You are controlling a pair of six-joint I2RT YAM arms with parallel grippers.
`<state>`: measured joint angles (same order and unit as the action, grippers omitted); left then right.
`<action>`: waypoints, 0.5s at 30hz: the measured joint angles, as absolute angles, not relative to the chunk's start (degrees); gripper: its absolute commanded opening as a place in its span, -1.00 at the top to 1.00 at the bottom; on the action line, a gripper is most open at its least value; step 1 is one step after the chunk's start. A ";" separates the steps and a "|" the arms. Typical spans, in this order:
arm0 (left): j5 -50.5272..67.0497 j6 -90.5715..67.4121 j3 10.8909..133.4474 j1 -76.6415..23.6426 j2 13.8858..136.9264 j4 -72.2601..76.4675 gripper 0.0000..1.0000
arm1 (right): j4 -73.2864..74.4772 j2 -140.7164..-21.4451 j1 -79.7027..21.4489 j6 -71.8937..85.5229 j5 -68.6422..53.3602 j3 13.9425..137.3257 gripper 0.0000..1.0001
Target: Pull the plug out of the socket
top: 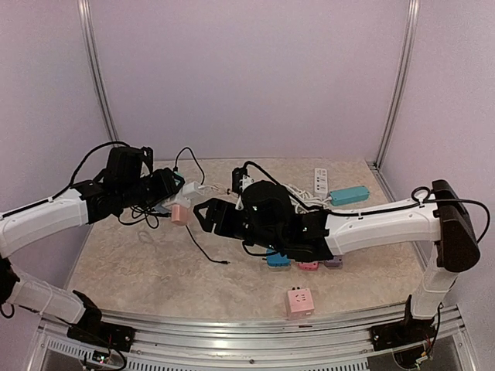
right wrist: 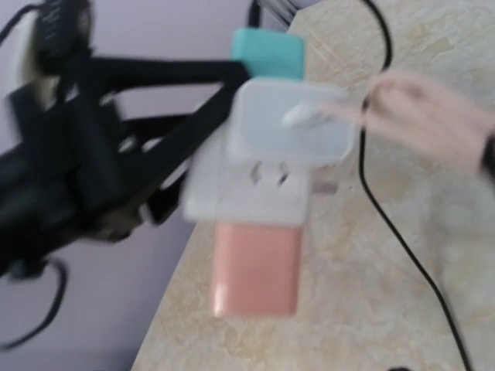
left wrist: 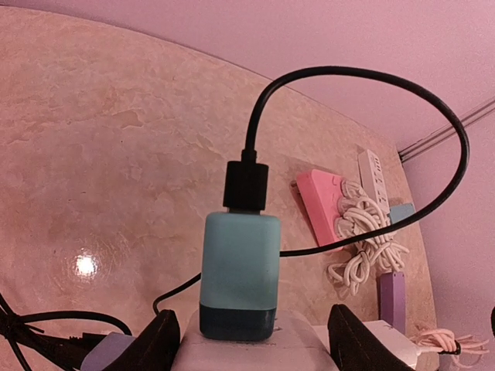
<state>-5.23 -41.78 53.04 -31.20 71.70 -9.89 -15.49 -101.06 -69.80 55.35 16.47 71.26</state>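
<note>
My left gripper [top: 172, 192] is shut on a white socket block [left wrist: 255, 344], one black finger [left wrist: 155, 340] on each side of it. A teal plug [left wrist: 240, 270] with a black cable [left wrist: 255, 116] sits plugged into the block. A pink plug [right wrist: 255, 267] sticks out of another face of the same white socket block [right wrist: 263, 178]. It also shows in the top view as the pink plug [top: 180, 214]. My right gripper [top: 199, 216] is just right of the pink plug with its jaws apart and nothing between them. The right wrist view is blurred and its own fingers do not show.
A pink socket cube [top: 298, 301] lies near the front edge. Blue [top: 278, 260], pink [top: 308, 266] and purple [top: 333, 262] plugs lie under the right arm. A teal strip [top: 349, 195], a white strip [top: 321, 180] and coiled white cords [left wrist: 363, 247] lie at the back right.
</note>
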 measured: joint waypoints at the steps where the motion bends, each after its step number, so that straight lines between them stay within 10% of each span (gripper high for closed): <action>1: -5.37 -41.80 52.71 -31.20 71.40 -9.85 0.38 | -15.57 -102.02 -69.28 55.66 15.94 72.03 -0.52; 15: -7.94 -42.06 51.22 -34.52 68.16 -9.80 0.38 | -10.74 -109.10 -64.71 56.55 14.20 82.65 -0.52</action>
